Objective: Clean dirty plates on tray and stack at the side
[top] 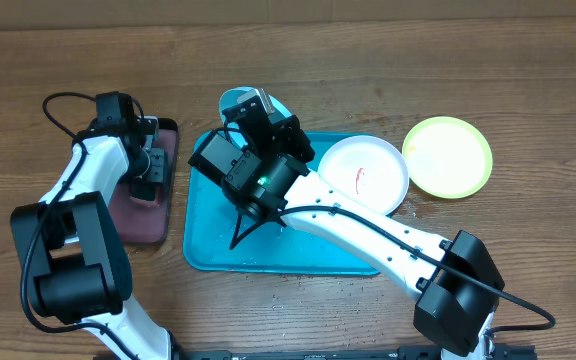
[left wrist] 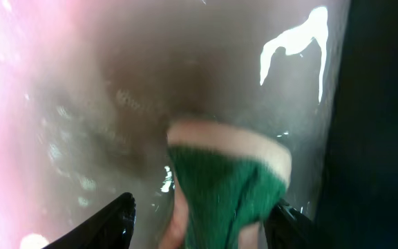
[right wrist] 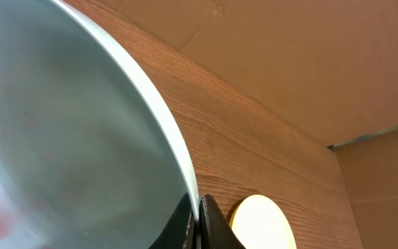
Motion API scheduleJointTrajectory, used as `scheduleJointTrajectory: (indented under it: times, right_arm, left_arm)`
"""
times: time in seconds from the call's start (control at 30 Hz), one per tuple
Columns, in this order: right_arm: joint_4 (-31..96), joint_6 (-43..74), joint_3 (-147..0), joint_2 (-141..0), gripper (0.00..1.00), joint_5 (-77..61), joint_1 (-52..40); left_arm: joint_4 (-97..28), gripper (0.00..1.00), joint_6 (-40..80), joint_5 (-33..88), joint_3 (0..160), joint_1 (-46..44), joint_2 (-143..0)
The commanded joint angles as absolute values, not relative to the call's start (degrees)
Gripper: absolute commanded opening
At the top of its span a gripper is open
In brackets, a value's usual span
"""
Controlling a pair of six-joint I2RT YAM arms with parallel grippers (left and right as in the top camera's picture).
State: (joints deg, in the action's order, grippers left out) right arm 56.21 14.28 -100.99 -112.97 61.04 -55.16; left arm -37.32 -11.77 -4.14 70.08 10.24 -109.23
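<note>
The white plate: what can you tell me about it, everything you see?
The white plate is round, plastic-looking, with a shallow raised rim and a thin red smear in its centre. It lies face up at the right end of the turquoise tray, reaching past its rim. The yellow-green plate lies close beside it on the table.

Three plates (top: 380, 160), two trays (top: 213, 238), one sponge (left wrist: 226, 187).

Left gripper (left wrist: 202, 228): black fingers (left wrist: 112, 220) spread apart.
Sponge (left wrist: 226, 187): green, pale top, blurred, between the fingers; touches one, gap to the other.
Tray floor (left wrist: 81, 90): wet, pinkish, glaring, beyond the fingertips.
Rim (left wrist: 382, 124): dark, beside the gripper.
</note>
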Motion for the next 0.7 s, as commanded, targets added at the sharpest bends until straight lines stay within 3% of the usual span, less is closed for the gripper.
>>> scheduleJointTrajectory:
  times: [0.0,0.1,0.27,0.4,0.53,0.67]
  right_arm:
    - [55.9,14.59,-102.56,-111.22,0.04,61.43,-55.11]
    - [55.9,14.57,-102.56,-111.22,0.04,61.43,-55.11]
    - [55.88,14.57,-102.56,-111.22,0.04,61.43,-55.11]
    - [55.94,14.57,-102.56,-111.22,0.04,61.43,-55.11]
    - [56.1,14.57,-102.56,-111.22,0.04,61.45,-55.11]
    - [56.1,14.57,-102.56,-111.22,0.04,61.45,-55.11]
  left_arm:
    - [-39.38,0.61,-10.59,-4.36,70.78,10.52,-107.57]
    - [-41.52,0.62,-9.78,-4.34,70.61,10.48,-107.57]
    - [-45.74,0.53,-9.8,-4.38,70.54,10.48,-107.57]
    - [-45.87,0.23,-9.78,-4.38,70.54,10.48,-107.57]
    - [-45.78,0.05,-8.82,-4.62,70.57,10.48,-107.57]
    - [-45.69,0.04,-7.46,-5.41,71.18,10.5,-107.55]
